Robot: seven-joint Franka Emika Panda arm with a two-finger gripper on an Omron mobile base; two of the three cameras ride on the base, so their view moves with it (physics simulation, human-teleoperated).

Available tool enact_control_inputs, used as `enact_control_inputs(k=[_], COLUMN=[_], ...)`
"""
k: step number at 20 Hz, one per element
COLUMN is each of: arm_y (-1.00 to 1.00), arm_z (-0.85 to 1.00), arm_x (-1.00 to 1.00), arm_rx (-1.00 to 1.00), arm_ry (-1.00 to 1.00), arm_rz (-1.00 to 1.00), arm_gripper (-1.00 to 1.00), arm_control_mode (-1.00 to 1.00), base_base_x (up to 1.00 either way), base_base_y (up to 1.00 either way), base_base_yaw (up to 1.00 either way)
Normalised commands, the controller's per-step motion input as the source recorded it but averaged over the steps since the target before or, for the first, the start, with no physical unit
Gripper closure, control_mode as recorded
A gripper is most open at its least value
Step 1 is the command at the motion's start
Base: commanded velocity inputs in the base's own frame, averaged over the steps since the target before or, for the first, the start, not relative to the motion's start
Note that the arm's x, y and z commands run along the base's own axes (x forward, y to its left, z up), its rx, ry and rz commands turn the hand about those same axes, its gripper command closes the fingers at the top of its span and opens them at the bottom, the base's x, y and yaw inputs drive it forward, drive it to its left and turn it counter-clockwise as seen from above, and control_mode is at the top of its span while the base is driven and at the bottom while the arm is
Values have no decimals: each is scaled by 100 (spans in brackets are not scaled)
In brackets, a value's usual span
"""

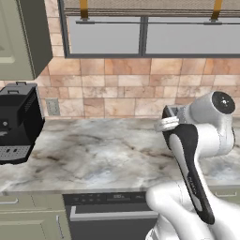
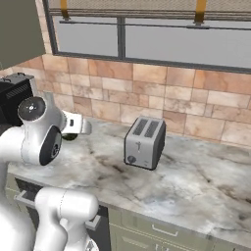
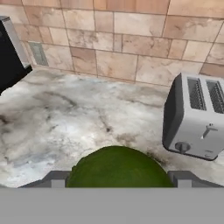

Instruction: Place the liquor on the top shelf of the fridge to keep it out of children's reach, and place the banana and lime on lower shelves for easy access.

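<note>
Though half cut off, lime (image 3: 117, 168) (between fingertips).

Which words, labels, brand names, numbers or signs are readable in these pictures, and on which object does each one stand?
None can be read.
Dishwasher control panel: small marks, too blurred to read.
Toaster and black coffee machine: no legible label or brand.
</note>
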Motion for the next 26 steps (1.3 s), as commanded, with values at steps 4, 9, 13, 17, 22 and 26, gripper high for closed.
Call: enact_control_inputs(k=[4, 9, 13, 17, 22, 26], arm_y=[2, 1, 0, 0, 0, 0], arm_z=[80, 27, 13, 2, 0, 0], arm_x=[-86, -61, -57, -47, -23, 0], arm_rx=[-9, -12, -9, -6, -2, 0], arm_ry=[0, 0, 0, 0, 0, 0], arm_rz=[3, 0, 0, 1, 2, 0], arm_gripper=[100, 100, 100, 100, 100, 100], arm_control_mode=[-100, -100, -100, -100, 100, 100], base_base_x=[0, 0, 0, 0, -51, -98], base_base_y=[0, 0, 0, 0, 0, 0], base_base_yaw=[0, 0, 0, 0, 6, 20])
